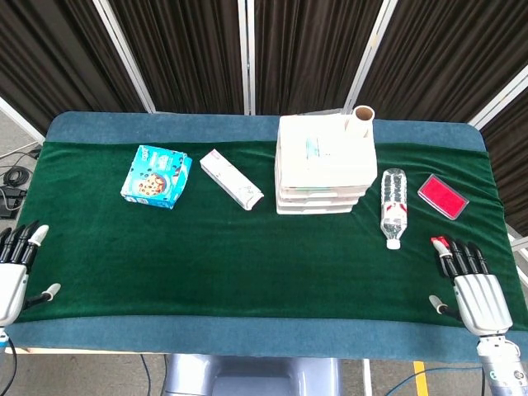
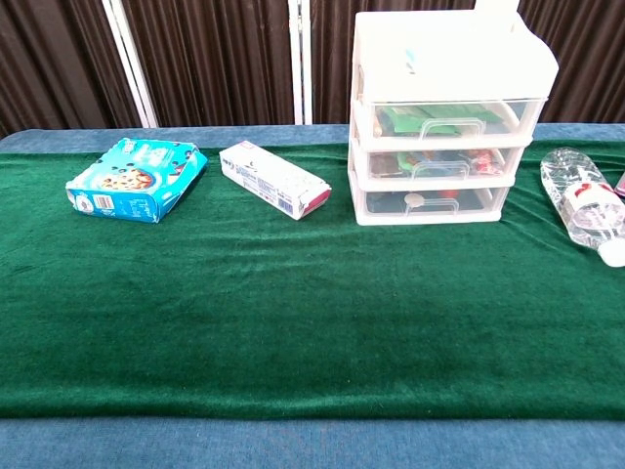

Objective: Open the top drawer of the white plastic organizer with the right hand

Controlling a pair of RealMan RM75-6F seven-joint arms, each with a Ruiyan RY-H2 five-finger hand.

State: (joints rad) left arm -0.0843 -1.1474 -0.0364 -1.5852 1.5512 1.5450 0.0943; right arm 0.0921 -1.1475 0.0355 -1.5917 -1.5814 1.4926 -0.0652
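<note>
- Your right robot hand [image 1: 476, 289] sits at the near right corner of the surface [image 1: 247, 256], palm down, its fingers stretched forward and slightly spread, holding nothing.
- Your left robot hand [image 1: 11, 268] is at the near left edge, partly cut off by the frame, its fingers also extended and apart, with nothing in them.
- Neither hand shows in the chest view.
- The white plastic organizer [image 2: 447, 117] stands upright toward the back of the green cloth, right of centre, well apart from both hands.
- Its top drawer [image 2: 459, 122] is pushed fully in, flush with the two drawers below it; you can see green items through its clear front.
- A cardboard tube [image 1: 360, 122] stands at the back right corner of the organizer's top.
- A clear water bottle [image 1: 394, 205] lies on its side just right of the organizer, cap pointing toward you, between the organizer and your right hand.
- A red flat case [image 1: 442, 196] lies further right of the bottle.
- A white carton [image 2: 274, 179] lies angled left of the organizer, and a blue cookie box [image 2: 137, 179] lies further left.
</note>
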